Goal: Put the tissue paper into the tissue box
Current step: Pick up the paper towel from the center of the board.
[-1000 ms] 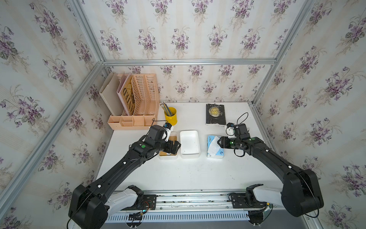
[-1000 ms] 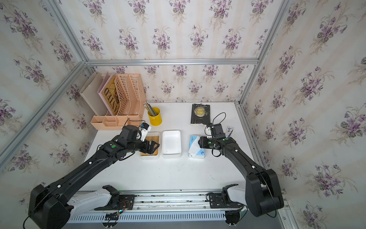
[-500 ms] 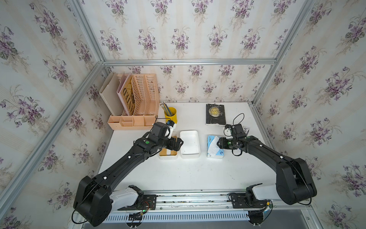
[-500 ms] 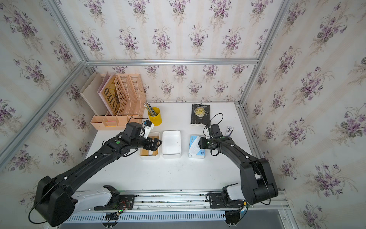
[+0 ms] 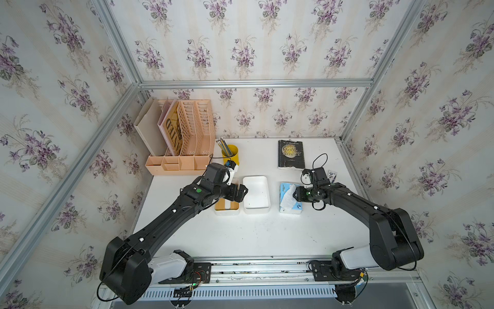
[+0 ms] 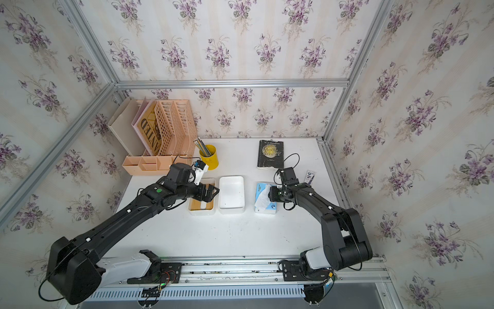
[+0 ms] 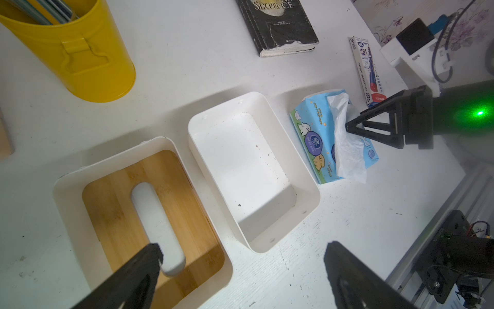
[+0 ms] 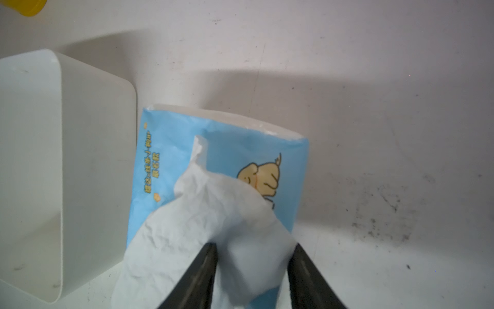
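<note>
Pencil cup (image 8: 24, 6) mostly off-frame

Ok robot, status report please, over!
Left gripper open, over lid and box. Right gripper astride loose sheet of tissue pack, grip unclear. Pack lying beside open box, nothing between.

top views: high, looking down, whole table (image 5: 254, 235) | wrist views: close, angled down, share tissue box (image 7: 240, 166)
</note>
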You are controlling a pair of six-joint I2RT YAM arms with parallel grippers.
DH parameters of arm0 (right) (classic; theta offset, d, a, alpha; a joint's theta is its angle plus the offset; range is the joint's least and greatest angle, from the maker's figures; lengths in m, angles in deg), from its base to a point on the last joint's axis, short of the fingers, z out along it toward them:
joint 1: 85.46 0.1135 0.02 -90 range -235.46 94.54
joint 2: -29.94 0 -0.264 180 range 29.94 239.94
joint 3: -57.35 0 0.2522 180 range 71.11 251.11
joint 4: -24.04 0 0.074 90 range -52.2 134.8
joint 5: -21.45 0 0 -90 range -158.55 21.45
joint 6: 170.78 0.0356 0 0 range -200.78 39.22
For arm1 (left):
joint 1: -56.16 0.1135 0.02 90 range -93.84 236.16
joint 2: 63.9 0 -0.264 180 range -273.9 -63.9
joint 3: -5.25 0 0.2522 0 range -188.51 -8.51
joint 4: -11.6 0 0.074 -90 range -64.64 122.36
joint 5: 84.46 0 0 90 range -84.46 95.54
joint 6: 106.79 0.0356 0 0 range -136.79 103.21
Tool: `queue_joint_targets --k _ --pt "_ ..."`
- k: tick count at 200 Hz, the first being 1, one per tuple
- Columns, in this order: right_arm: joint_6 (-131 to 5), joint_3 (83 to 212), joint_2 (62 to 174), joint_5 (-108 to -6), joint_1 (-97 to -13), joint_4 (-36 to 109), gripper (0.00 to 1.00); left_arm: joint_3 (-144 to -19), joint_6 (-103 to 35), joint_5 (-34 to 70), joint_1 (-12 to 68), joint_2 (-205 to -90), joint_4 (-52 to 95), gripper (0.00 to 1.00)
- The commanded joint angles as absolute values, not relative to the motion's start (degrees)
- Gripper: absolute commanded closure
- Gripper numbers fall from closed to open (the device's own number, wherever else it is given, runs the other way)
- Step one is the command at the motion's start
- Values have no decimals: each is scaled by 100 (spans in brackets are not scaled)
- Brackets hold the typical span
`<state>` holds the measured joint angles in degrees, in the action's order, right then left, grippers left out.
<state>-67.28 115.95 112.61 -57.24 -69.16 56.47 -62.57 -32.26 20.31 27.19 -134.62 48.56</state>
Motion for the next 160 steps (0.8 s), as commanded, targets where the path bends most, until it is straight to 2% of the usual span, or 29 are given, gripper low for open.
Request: queue_joint_targets --k 1,75,83,92,160 --pt "-6719 11628 11302 -5747 -6906 5601 53 -6294 -3359 1687 2716 -13462 4886 1" --pt "-6707 11552 11556 -5852 -6740 5474 68 -6133 -3425 1604 2716 -13257 4734 1" --pt "-6700 11541 11563 -5849 -6731 5459 76 -6125 -3479 1574 2716 -13233 4729 1" --pt "-6691 11532 11555 -5877 -6727 5461 82 -6124 -3486 1600 2716 -13230 4708 1" --pt "-6673 11535 11385 -5819 -6718 5433 90 -6057 -3406 1920 2716 -13082 4545 1"
